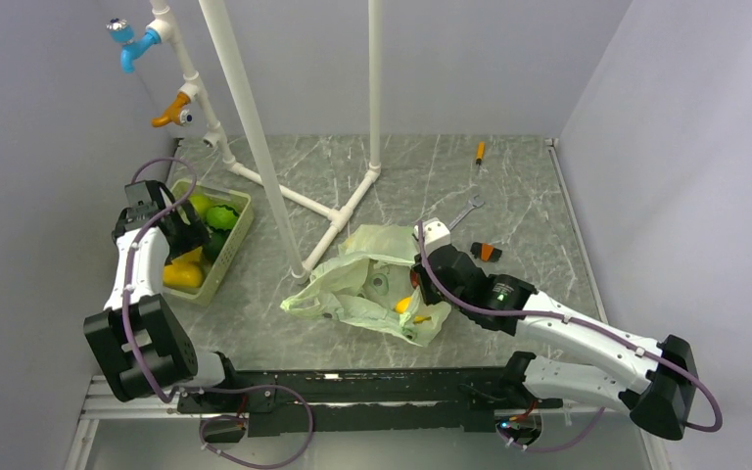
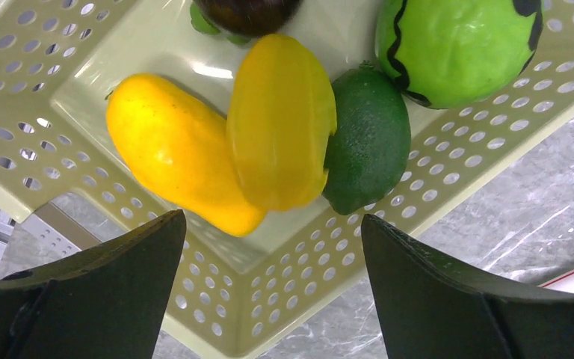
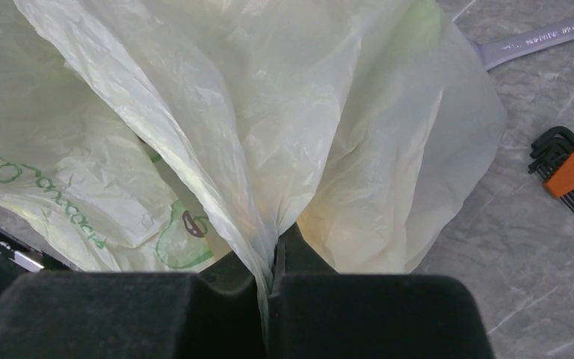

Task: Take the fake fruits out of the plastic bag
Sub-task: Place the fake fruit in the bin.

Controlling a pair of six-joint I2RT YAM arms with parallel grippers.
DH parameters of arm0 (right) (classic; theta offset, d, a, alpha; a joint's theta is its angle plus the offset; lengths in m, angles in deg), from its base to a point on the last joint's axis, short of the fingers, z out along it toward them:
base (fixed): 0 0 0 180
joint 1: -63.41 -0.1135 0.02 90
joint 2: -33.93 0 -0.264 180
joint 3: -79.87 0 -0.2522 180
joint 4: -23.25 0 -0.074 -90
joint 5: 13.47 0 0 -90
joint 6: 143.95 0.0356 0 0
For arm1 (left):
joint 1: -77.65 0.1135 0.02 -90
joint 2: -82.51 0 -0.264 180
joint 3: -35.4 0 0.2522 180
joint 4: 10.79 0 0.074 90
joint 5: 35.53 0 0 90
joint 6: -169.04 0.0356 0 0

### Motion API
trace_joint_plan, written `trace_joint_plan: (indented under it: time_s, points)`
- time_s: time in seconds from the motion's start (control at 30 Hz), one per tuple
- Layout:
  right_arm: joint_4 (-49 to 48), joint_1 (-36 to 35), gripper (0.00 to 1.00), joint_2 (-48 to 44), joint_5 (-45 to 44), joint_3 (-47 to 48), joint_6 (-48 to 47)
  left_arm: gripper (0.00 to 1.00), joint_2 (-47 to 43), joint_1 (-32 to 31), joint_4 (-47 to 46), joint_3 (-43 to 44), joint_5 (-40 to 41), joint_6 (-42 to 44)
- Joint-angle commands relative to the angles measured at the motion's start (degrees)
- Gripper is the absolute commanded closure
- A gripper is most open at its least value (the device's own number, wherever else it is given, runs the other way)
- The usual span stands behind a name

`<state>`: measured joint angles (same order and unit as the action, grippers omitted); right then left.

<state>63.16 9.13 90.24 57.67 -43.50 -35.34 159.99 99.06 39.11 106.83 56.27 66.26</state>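
Limp, slippery bag (image 3: 269,112), best gripped by a fold
There the right pincer (image 3: 275,250) clamps it; left pincer (image 2: 271,228) gapes above the basket (image 2: 463,149).

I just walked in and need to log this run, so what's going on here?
The right gripper has its jaws shut on a fold of the plastic bag at mid-table. The left gripper hovers over the slotted basket, jaws open and empty. Several fake fruits lie in that basket: yellow, dark green and light green. Another yellow piece shows inside the bag.
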Motion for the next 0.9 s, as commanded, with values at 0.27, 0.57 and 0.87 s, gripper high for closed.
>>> trace_joint_plan:
  time_s: [0.27,0.57,0.87]
  points:
    - [-0.37,0.23,1.00,-1.99,0.36,2.57,-0.48,0.08,-12.75,-2.27,-3.45,-5.83,-5.73,-2.25]
    - [-0.84,0.31,1.00,-0.90,0.43,1.82,-1.25,0.09,-31.15,-9.18,1.05,-14.25,-7.24,-5.77]
    - [-0.48,0.40,1.00,-0.56,0.06,2.43,-1.38,0.10,-43.84,-18.98,-2.58,-10.29,-21.13,-6.57]
